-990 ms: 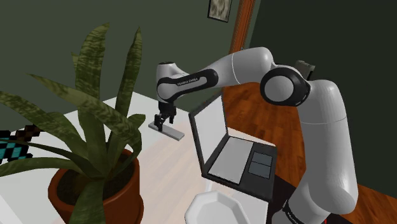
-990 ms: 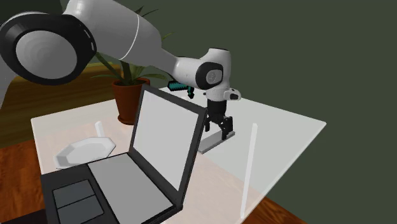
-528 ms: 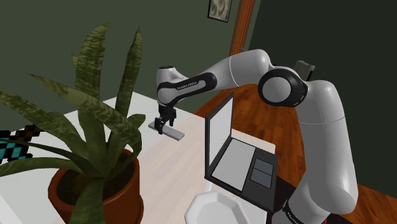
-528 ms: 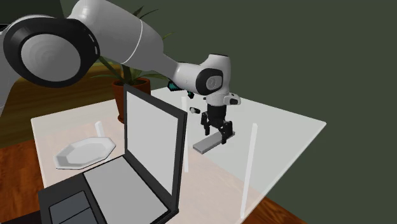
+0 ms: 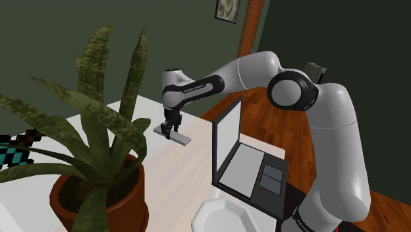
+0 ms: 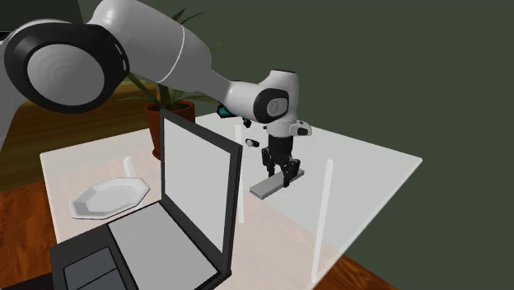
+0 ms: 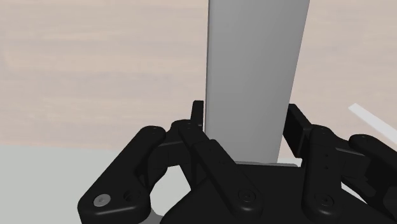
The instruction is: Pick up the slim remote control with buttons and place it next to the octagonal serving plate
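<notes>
The remote (image 5: 179, 138) is a slim plain grey bar lying flat on the pale table (image 5: 178, 178). My black gripper (image 5: 169, 132) stands upright over one end of it, fingers shut against its long sides. In the second exterior view the gripper (image 6: 285, 175) clasps the remote (image 6: 268, 186) near its far end. In the wrist view the remote (image 7: 254, 63) runs straight out from between the fingers of the gripper (image 7: 246, 118). The white octagonal plate (image 5: 205, 212) sits at the table's near edge, close to the stand, well apart from the remote; the plate's rim (image 6: 89, 203) also lies beside the laptop.
An open laptop (image 5: 249, 161) stands between the remote and the stand, its screen (image 6: 193, 185) upright. A large potted plant (image 5: 92, 171) takes up the shoulder view's left side of the table. A teal patterned object (image 5: 16, 155) lies behind it. Thin white posts (image 6: 323, 214) stand by the table edge.
The fingers have closed on the remote, having stood apart half a second ago. Before that the gripper came down onto the remote and the laptop turned and shifted.
</notes>
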